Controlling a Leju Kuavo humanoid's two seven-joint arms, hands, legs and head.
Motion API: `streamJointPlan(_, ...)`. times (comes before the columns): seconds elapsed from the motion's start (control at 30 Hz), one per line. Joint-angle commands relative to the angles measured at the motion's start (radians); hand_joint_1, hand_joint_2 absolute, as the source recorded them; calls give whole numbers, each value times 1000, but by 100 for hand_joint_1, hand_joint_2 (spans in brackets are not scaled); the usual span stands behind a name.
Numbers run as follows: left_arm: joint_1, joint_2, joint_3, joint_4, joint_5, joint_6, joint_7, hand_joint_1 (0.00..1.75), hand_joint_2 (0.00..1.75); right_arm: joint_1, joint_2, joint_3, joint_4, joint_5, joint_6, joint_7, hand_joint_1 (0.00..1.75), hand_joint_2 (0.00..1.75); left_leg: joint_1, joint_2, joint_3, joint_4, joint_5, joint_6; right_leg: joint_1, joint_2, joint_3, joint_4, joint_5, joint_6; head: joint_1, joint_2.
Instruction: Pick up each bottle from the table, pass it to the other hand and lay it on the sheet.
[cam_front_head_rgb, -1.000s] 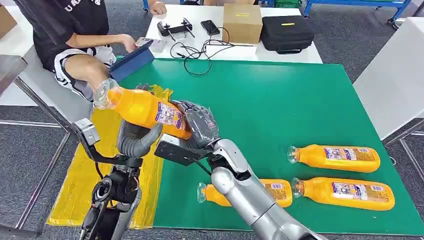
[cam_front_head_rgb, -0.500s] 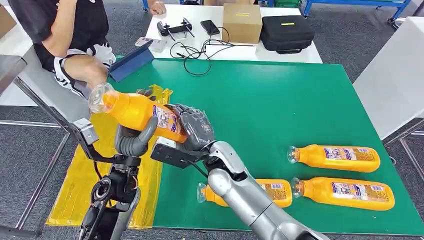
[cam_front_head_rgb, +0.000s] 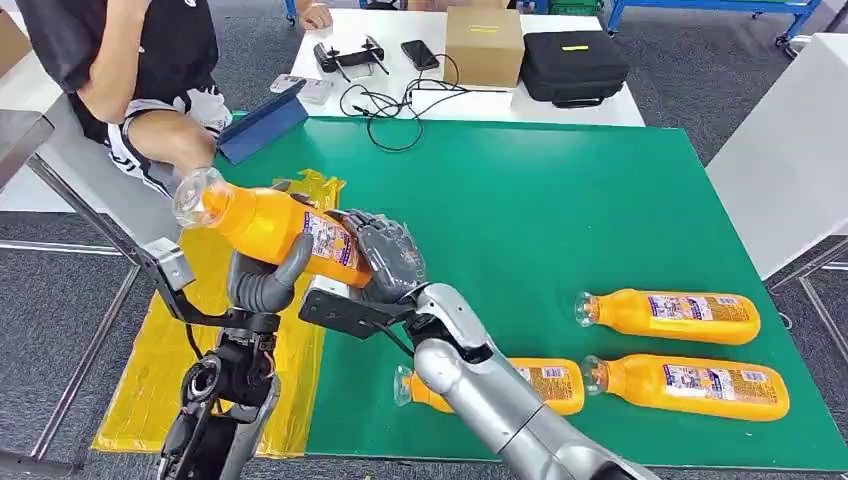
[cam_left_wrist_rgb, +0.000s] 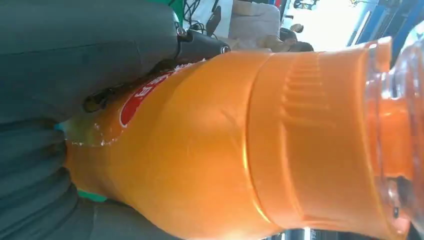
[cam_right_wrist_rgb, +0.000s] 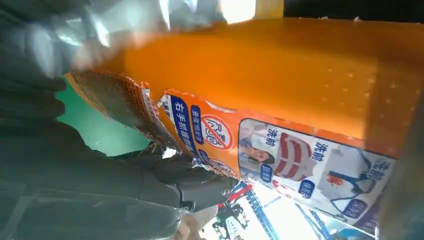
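While both robot hands meet on it above the table's left edge, an orange bottle (cam_front_head_rgb: 270, 225) of smooth, glossy plastic hangs in the air, its long axis tilted, clear neck pointing up and to the left, base toward the right. A printed paper label wraps its middle. The left hand (cam_front_head_rgb: 265, 278), grey and ribbed, curls around the body from below; the right hand (cam_front_head_rgb: 388, 255), dark-fingered, clasps the base end. Beneath lies a crinkled yellow sheet (cam_front_head_rgb: 160, 360) on the flat green table (cam_front_head_rgb: 560, 210). Three more orange bottles (cam_front_head_rgb: 668, 316) lie on their sides near the front right. A seated person (cam_front_head_rgb: 130, 70) is at upper left.
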Motion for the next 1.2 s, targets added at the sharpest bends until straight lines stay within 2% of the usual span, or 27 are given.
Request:
streamJointPlan(0.03,-73,16,-56,70,-11,19,-18,175,175,-9,-16,91,40,-21,-20,-11,164,175,0,-1,3,-1,-1,-1,0,-2,4,-1,-1,0,0,0)
streamJointPlan(0.07,-69,20,-51,63,-25,39,-28,175,175,-4,-21,75,26,-31,-51,-17,0,175,0,-1,3,-1,-1,-1,0,-2,3,-1,-1,0,0,0)
streamJointPlan(0.17,-61,33,-42,42,-122,158,-65,175,175,6,-44,44,-21,-37,-92,-7,0,175,0,-2,6,-2,-2,-2,0,-3,7,-2,-3,0,0,0)
streamJointPlan(0.2,-57,41,-38,30,-268,310,-91,175,175,29,-67,15,-86,-18,-118,13,0,175,0,-1,5,-2,-2,-2,0,-3,6,-2,-2,0,0,0)
streamJointPlan(0.23,-56,50,-40,23,-380,401,-100,175,175,51,-85,-10,-140,-2,-123,25,0,175,0,-1,2,-1,-1,-1,0,-2,3,-1,-1,0,0,0)
streamJointPlan(0.27,-56,57,-32,20,-501,498,-90,175,175,72,-105,-31,-196,20,-122,35,0,175,0,-2,7,-2,-2,-2,0,-4,8,-2,-3,0,0,0)
streamJointPlan(0.3,-58,64,-23,18,-608,566,-71,175,175,94,-127,-57,-252,37,-117,46,0,175,1,-2,4,-2,-1,-2,1,-3,5,-2,-2,0,0,0)
streamJointPlan(0.37,-69,91,-16,49,-956,739,22,175,175,140,-162,-107,-356,48,-100,52,0,175,0,-4,6,-2,-1,-2,0,-5,8,-2,-3,0,0,0)
streamJointPlan(0.43,-58,72,66,49,-1286,755,152,175,175,177,-172,-157,-425,48,-85,55,0,175,0,-3,4,-2,-1,-1,0,-4,5,-2,-2,0,0,0)
streamJointPlan(0.63,-58,72,66,49,-1286,755,152,175,175,177,-172,-157,-425,48,-85,55,0,175,0,-3,6,-2,-1,-2,0,-4,7,-3,-2,0,0,0)
streamJointPlan(0.77,-77,75,100,102,-1574,739,352,175,175,226,-173,-212,-497,49,-72,71,0,175,0,-3,6,-2,-1,-2,0,-4,7,-3,-2,0,0,0)
streamJointPlan(0.8,-238,244,-347,342,-1855,610,694,175,175,290,-151,-308,-589,13,-19,61,0,175,0,-3,2,-1,0,-1,0,-3,3,-1,-1,0,0,0)
streamJointPlan(0.87,-259,243,-387,393,-1855,589,676,175,175,298,-149,-315,-609,16,-8,64,0,175,0,-3,8,-3,-2,-2,0,-4,9,-3,-3,-1,0,0)
streamJointPlan(0.9,-279,244,-419,437,-1855,576,685,175,175,306,-150,-319,-626,18,0,71,0,175,0,-5,3,-2,0,-2,0,-6,5,-2,-2,-1,0,0)
streamJointPlan(1.0,-298,233,-430,504,-1855,582,674,175,175,323,-152,-323,-647,22,11,76,0,175,0,-4,3,-2,0,-1,0,-4,4,-1,-1,0,0,0)
streamJointPlan(1.1,-293,199,-352,574,-1855,580,563,175,175,346,-154,-340,-658,25,13,75,0,175,0,-1,7,-2,-2,-2,0,-2,7,-2,-2,0,0,0)
streamJointPlan(1.2,-279,181,-301,611,-1855,585,503,175,175,355,-162,-336,-658,31,11,78,0,175,0,0,10,-3,-3,-3,0,-1,10,-3,-3,-1,0,0)
